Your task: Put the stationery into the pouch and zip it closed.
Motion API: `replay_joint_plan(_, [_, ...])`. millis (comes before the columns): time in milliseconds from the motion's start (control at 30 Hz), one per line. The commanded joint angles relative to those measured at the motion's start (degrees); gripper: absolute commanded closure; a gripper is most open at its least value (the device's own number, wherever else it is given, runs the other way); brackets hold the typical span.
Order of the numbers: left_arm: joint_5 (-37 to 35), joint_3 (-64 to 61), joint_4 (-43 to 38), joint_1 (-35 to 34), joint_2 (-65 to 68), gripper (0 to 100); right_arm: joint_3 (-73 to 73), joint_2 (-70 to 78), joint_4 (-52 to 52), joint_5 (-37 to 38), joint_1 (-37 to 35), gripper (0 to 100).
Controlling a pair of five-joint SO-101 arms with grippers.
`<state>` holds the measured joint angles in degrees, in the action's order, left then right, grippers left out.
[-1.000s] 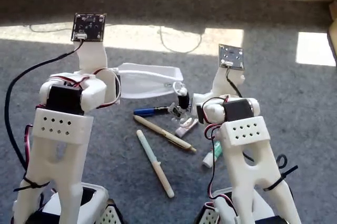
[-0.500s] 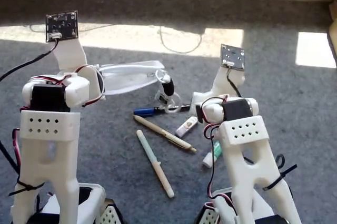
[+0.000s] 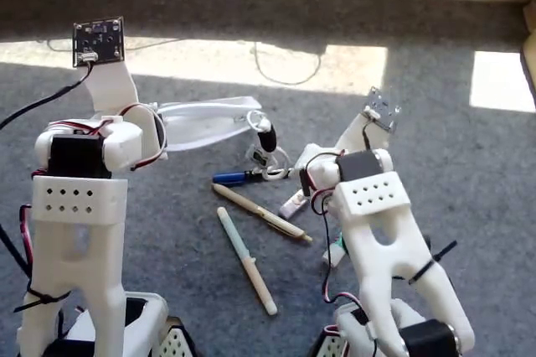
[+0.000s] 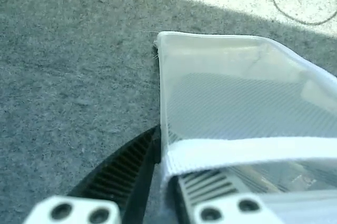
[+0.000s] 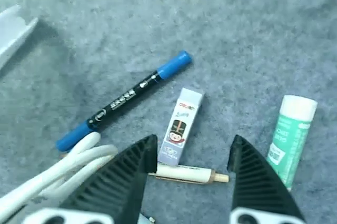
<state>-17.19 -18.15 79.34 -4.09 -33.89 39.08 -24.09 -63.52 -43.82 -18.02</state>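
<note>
The pouch [image 3: 205, 122] is a limp, light bag of white mesh that will sag and fold wherever it is unsupported. Its stiffer woven edge band is the sensible place to hold it, and the left gripper [image 4: 168, 166] is pinched onto that band. The pouch hangs beyond the blue marker [image 3: 239, 178], on the side away from the arm bases, with its held end raised off the carpet [image 3: 469, 164].

The stationery looks light and rigid. The eraser [image 5: 180, 126], just beside the blue marker's capped end, is a small flat-sided block, best nipped across its narrow width. The cream pen [image 3: 260, 213] lies just on the near side of the blue marker, with the pale green pen [image 3: 244, 261] nearer the bases. Both are thin and round and likely to roll, so a mid-shaft grip suits them. The glue stick [image 5: 289, 129], well apart from the blue marker past the eraser, is smooth and could slip.

The right gripper [image 5: 194, 142] hovers with its jaws spread over the eraser and the cream pen's end. A white cable [image 5: 47, 182] loops by the blue marker's other end.

Half a second earlier the right arm stood more upright, and it has since leaned in toward the blue marker. The left arm and pouch are unchanged since then, but a second ago the pouch lay flatter and closer to the blue marker.
</note>
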Motion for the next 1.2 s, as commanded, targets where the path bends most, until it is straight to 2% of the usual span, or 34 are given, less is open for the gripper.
replay_joint_plan(0, [-0.53, 2.24, 0.35, -0.57, -0.66, 99, -2.33, 5.67, 1.63, -0.79, -0.75, 78.6])
replay_joint_plan(833, [-0.44, 0.57, -0.09, -0.66, -0.75, 99, -19.91, 32.66, 1.71, -0.88, -0.57, 79.0])
replay_joint_plan(1033, [-0.44, 0.57, 0.00, -0.66, -0.75, 99, -19.91, 32.92, 1.71, -0.35, -0.31, 92.4])
replay_joint_plan(1167, [-0.44, 0.48, 0.00, -0.66, -0.75, 99, -19.74, 32.84, 1.63, -0.26, -0.31, 97.3])
